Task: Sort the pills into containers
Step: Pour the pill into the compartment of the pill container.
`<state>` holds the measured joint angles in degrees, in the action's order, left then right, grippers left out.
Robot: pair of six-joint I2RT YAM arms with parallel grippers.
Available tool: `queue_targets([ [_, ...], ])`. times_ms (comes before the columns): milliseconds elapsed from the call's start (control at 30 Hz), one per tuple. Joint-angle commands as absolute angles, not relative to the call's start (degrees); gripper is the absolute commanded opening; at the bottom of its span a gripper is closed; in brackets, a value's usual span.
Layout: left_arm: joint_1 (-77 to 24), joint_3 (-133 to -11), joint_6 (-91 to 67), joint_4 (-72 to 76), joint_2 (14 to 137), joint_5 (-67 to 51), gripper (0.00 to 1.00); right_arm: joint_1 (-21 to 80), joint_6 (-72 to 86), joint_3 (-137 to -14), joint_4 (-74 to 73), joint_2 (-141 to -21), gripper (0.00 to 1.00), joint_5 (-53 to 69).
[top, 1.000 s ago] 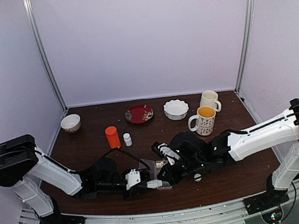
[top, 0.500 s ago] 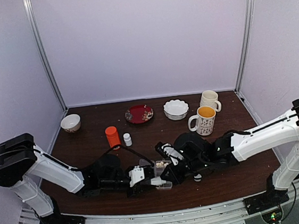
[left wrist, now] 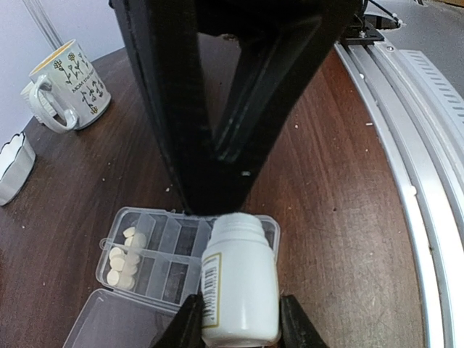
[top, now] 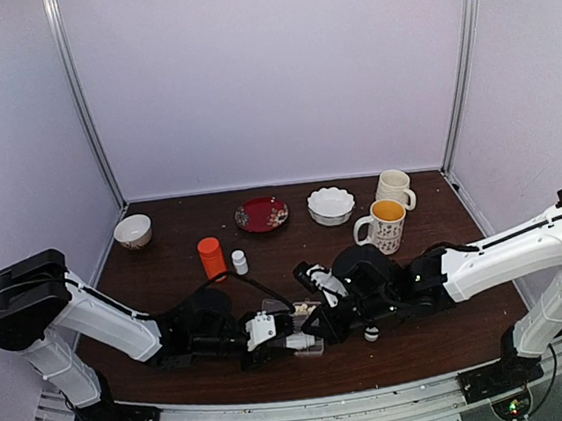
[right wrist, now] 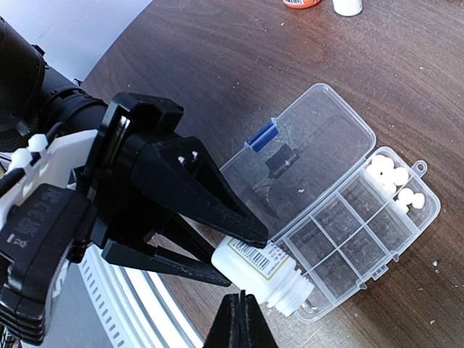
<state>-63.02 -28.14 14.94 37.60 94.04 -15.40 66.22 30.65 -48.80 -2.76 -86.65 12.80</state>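
The clear pill box (right wrist: 346, 243) lies open on the table with its lid (right wrist: 308, 141) laid flat beside it. It also shows in the left wrist view (left wrist: 174, 241) and the top view (top: 303, 318). Several whitish pills (right wrist: 391, 177) fill two end cells (left wrist: 123, 257); the other cells look empty. My left gripper (left wrist: 239, 322) is shut on an uncapped white bottle (left wrist: 241, 283), tipped with its mouth over the box's other end (right wrist: 264, 270). My right gripper (right wrist: 241, 304) is shut and empty, just beside the bottle's neck.
An orange bottle (top: 212, 258) and a small white bottle (top: 239, 263) stand behind the box. A bowl (top: 132, 230), a red plate (top: 261, 214), a scalloped dish (top: 331, 205) and two mugs (top: 383, 226) line the back. A white cap (top: 372, 335) lies to the right.
My left gripper has moved the white bottle slightly rightward at the pill box. My right arm has shifted a little to the right.
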Motion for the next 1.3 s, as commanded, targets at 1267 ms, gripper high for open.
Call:
queue_targets([
  [1267,-63.3,-26.6,15.5,44.4,96.8,-15.6,0.0,67.3,32.3,-52.0,-5.9,-93.3,0.0,14.0],
])
